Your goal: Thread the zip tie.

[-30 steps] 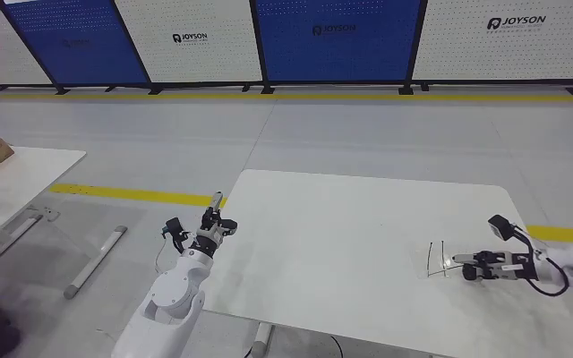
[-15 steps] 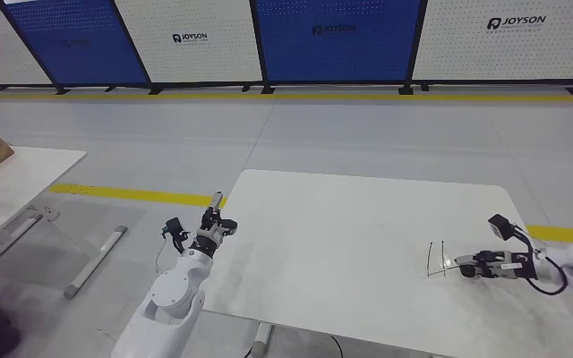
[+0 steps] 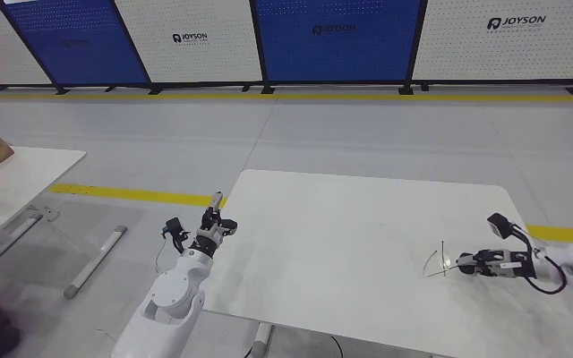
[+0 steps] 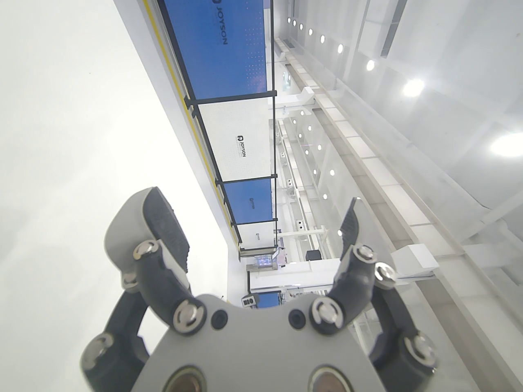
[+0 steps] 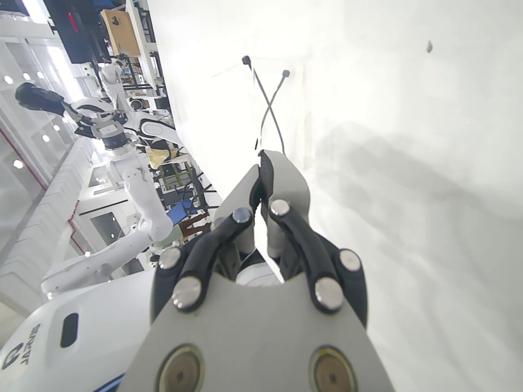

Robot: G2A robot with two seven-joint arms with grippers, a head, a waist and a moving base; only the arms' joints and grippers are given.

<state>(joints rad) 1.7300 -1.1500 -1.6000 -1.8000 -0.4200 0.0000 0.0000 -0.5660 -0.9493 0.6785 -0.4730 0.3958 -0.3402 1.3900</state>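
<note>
My right fingers (image 5: 286, 177) clenched on zip tie (image 5: 269, 101) tail, left fingers (image 4: 163, 222) released; I'd lift gently, head clear of tabletop (image 5: 388, 63).

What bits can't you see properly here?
The zip ties, right wrist view: their tail ends vanish behind the right gripper's shut fingers; whether both are pinched is unclear.
Top view: the ties are too thin to tell heads.
Dark speck on the table, right wrist view: too small to identify.
</note>
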